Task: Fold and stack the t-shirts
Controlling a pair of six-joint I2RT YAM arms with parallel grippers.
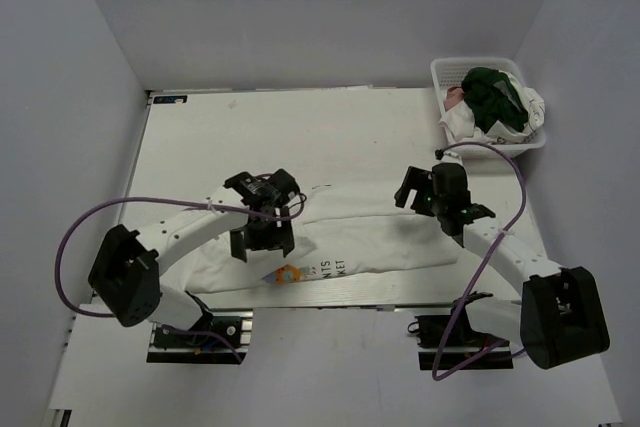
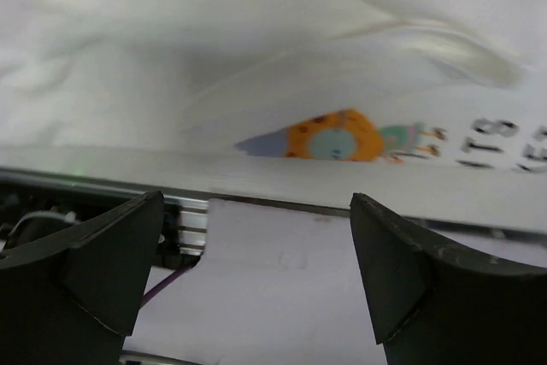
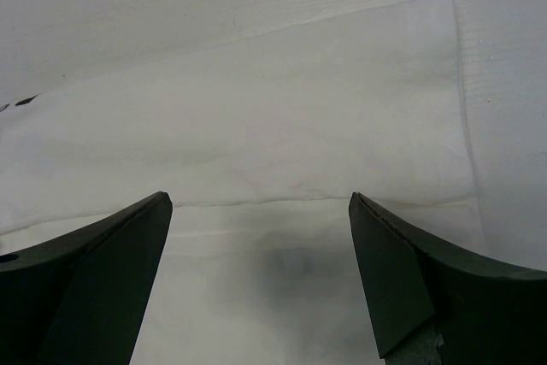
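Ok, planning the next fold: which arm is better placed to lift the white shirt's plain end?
Right, probably: the right gripper, open, hangs over the white t-shirt's plain end; the left gripper, also open, is by the graphic.

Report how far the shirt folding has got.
Done: no finished stack shows. In hand: the white graphic t-shirt lies as a long, seemingly part-folded band near the front edge of the table; the left gripper and right gripper hover open over it, holding nothing. Left: finish that fold, then the dark green t-shirt, pink t-shirt and printed white t-shirt heaped in the basket.
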